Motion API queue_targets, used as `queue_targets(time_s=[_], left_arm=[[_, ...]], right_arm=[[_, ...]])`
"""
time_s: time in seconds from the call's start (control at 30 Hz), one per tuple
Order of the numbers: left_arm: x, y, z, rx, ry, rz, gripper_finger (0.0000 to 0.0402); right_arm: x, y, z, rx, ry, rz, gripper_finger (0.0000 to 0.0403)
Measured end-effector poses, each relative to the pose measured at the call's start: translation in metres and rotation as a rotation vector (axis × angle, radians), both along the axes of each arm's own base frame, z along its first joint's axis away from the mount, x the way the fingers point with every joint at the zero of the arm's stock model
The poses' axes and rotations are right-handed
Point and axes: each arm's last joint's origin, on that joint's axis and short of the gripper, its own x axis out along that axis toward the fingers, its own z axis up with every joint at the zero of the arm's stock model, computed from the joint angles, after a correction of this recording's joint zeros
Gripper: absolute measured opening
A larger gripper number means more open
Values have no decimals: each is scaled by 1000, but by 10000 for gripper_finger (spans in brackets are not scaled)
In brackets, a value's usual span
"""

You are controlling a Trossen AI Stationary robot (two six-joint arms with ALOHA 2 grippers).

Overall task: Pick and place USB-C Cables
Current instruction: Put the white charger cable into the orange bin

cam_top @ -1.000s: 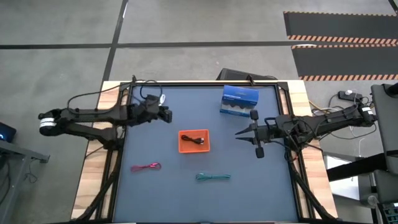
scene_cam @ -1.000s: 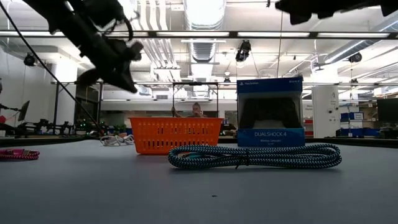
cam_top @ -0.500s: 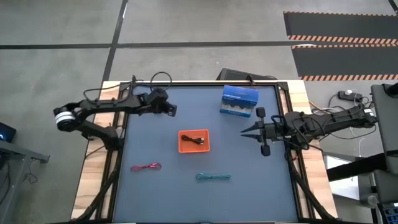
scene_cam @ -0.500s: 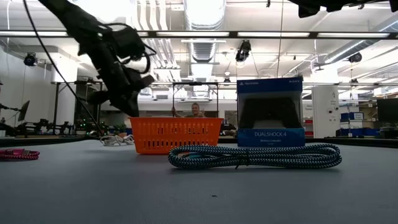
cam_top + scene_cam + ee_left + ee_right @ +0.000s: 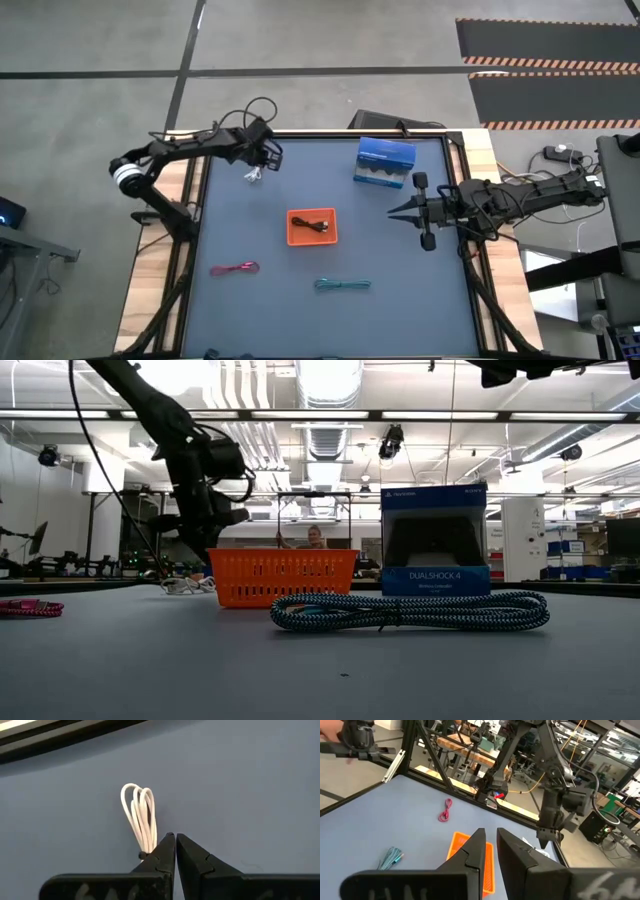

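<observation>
The white cable [image 5: 140, 817] lay as a small coil on the blue table [image 5: 400, 300], near its far left corner, just in front of your left gripper [image 5: 175, 842]. In the left wrist view the 2 fingertips were pressed together, empty, with the coil just beside the tips and possibly brushing them. From above, that gripper [image 5: 262, 158] hung over the same corner.

The black cable [image 5: 315, 225] already sat in the orange tray [image 5: 292, 238] at mid-table. The pink-red cable [image 5: 236, 269] lay near the front left, and the teal cable [image 5: 343, 285] lay toward the front, both well apart from the tray.

To pick the white coil well, you likely needed to open the left jaws first, centre them across the bundle of loops rather than beside it, come down until the tips met the table, then close. Closing off-centre could snag only 1 loop or push the coil away.

Your right gripper [image 5: 412, 210] waited over the right side of the table, below a blue box [image 5: 386, 161]; its jaws stood narrowly apart and held nothing.

Compared with 1 second earlier, the left arm had come lower and shifted slightly farther back near the far left corner. The right gripper had drawn back slightly to the right and its jaws had narrowed.
</observation>
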Motion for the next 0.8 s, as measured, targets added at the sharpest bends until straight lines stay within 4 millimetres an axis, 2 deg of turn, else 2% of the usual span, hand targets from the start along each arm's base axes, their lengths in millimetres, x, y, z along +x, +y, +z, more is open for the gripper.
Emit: queue_targets(time_s=[0.2,0.3,0.4,0.63,0.8], left_arm=[[-5,3,-3,-19,37,-11,0],[-7,1,-2,-35,70,-32,14],[-10,-2,-3,-60,117,-69,47],[-6,3,-5,5,91,-52,140],[-5,4,-11,-21,107,-33,167]], right_arm=[[0,0,-1,-3,5,0,38],[0,0,-1,-9,6,0,38],[0,0,-1,-10,6,0,38],[0,0,-1,-26,5,2,38],[0,0,0,-13,3,1,38]])
